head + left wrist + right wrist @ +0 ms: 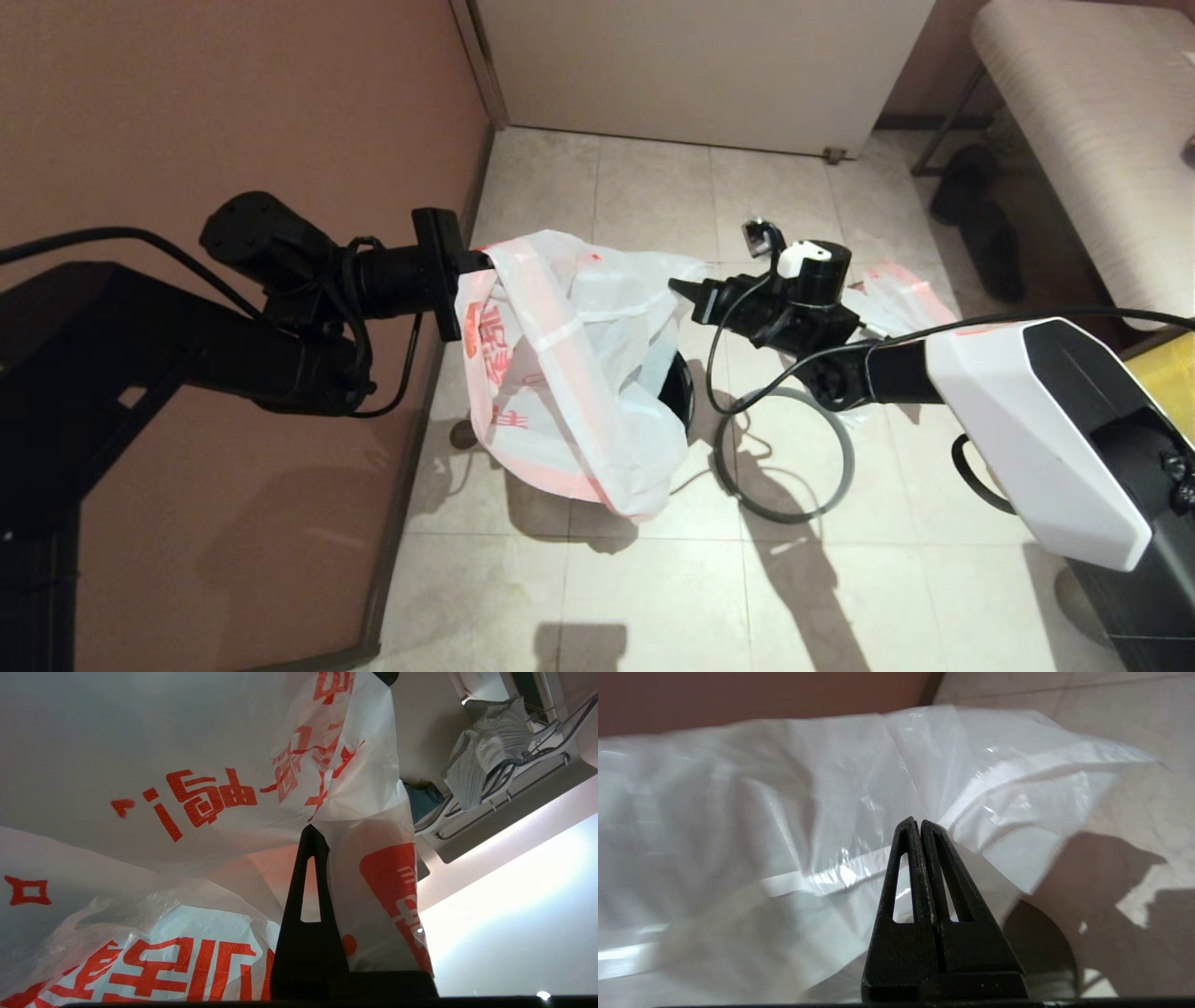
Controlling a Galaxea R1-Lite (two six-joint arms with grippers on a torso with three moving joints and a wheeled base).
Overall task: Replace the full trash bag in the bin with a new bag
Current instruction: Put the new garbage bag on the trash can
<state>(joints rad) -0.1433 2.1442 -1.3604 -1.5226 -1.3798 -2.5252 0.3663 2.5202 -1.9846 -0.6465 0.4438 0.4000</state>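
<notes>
New bag [551, 373] is strung between the two arms over the bin [680, 392]; left gripper [467, 266] has its jaws clamped on the bag's upper edge on the wall side, plastic pinched right at the tips in the left wrist view [310, 833]; right gripper [680, 289] is closed too, tips together [919, 823], pressed into the opposite edge of the mouth; looks like it has a fold of film caught, though I can't fully confirm the grip from here.

Key relation: the bag hangs below and between the grippers, mouth stretched sloping down from left gripper to right gripper, so its long axis runs top to bottom, body sagging down toward the floor; printed side faces the wall and the left arm; bottom droops in front of the bin rather than inside it.

The bin sits under the right half of the bag, only a dark arc of its opening showing just below the right gripper; right arm is nearer to it; left arm is off to the wall side.

Grey ring rim [784, 457] lies flat on the tiles just beside the bin, under the right forearm, so it's off the bin; full trash bag [896, 294] is on the floor behind the right gripper, well out of the bin.

My read: next move is to carry the open mouth across and down so the sagging bottom drops into the bin; risk is the thin film slipping out of the right pinch.
</notes>
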